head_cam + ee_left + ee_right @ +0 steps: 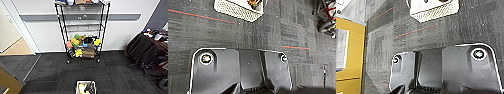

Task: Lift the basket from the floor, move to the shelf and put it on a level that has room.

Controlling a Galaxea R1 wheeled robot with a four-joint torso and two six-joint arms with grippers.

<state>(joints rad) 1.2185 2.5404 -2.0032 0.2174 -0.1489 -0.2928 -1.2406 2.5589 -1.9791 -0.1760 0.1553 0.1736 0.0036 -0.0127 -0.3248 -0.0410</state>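
Can't tell either gripper's state tbh, both wrists hover over floor (pixel 243 37). Basket (pixel 85 87) sits on carpet right below robot, not lifted yet. Shelf (pixel 82 30) against far wall, middle level (pixel 83 27) looks bare.

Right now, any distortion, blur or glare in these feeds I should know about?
Head view: wide-angle bowing, the shelf posts splay outward toward the top and the basket is cut by the bottom edge; soft overall. Left wrist view: basket mesh blurred, light glinting off the robot's dark plate fittings. Right wrist view: the same glints; carpet floor evenly lit, no hard shadows.
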